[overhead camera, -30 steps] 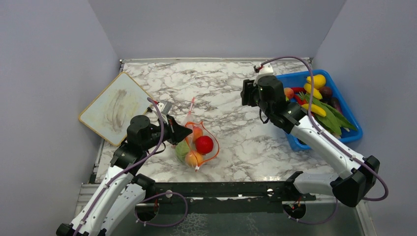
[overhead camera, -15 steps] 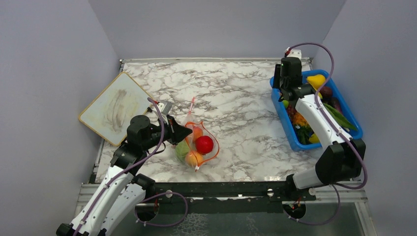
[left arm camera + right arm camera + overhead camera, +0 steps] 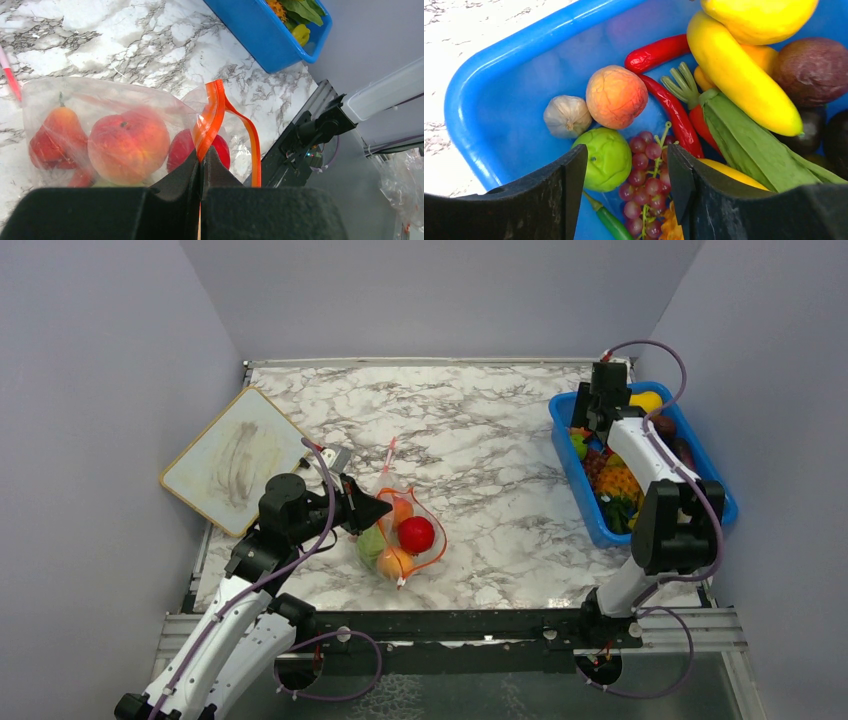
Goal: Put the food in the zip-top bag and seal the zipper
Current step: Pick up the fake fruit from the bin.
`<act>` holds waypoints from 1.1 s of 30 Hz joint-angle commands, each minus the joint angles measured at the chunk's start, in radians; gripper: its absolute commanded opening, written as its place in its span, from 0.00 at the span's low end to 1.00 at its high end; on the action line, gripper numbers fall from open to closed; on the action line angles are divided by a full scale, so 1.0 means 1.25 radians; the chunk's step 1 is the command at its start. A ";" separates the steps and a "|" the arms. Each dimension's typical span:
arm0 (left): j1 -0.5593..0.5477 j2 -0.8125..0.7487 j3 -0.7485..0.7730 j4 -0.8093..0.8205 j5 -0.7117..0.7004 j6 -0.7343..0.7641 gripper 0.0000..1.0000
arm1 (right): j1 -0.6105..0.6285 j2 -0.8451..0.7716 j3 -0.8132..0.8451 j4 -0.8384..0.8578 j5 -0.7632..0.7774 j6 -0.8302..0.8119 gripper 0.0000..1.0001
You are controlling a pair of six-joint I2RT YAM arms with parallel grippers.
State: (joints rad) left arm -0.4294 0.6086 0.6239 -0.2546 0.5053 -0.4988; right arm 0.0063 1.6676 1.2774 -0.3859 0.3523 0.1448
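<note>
On the marble table (image 3: 480, 430): zip-top bag (image 3: 405, 530) pinched at its zipper (image 3: 215, 107), right gripper (image 3: 626, 167) over the blue bin (image 3: 469, 95)
At the table's left front the left gripper (image 3: 201, 159) has its fingers pressed together on the red-orange zipper; the bag lies on the marble, mouth gaping, with the food (image 3: 416, 535) inside, a red, a green and an orange fruit. At the far right the right gripper hangs with jaws spread above a green fruit (image 3: 606, 157) and grapes (image 3: 646, 185), holding nothing

Marble table (image 3: 480, 430) bears board (image 3: 235, 460), zip-top bag (image 3: 400, 535), blue bin (image 3: 590, 515).
</note>
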 commanded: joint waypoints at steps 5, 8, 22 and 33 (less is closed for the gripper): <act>-0.002 -0.019 -0.011 0.028 0.006 0.010 0.00 | -0.070 0.056 -0.019 0.117 -0.124 0.024 0.68; -0.001 -0.015 -0.010 0.028 0.007 0.010 0.00 | -0.086 0.091 -0.008 0.116 -0.163 0.035 0.70; -0.001 -0.019 -0.009 0.025 0.003 0.012 0.00 | -0.114 0.198 -0.001 0.161 -0.240 0.034 0.74; -0.001 -0.015 -0.008 0.023 0.001 0.013 0.00 | -0.114 0.175 -0.019 0.165 -0.252 0.027 0.55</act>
State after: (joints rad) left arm -0.4294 0.5980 0.6182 -0.2546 0.5049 -0.4980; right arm -0.1322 1.9045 1.2613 -0.2058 0.0578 0.1860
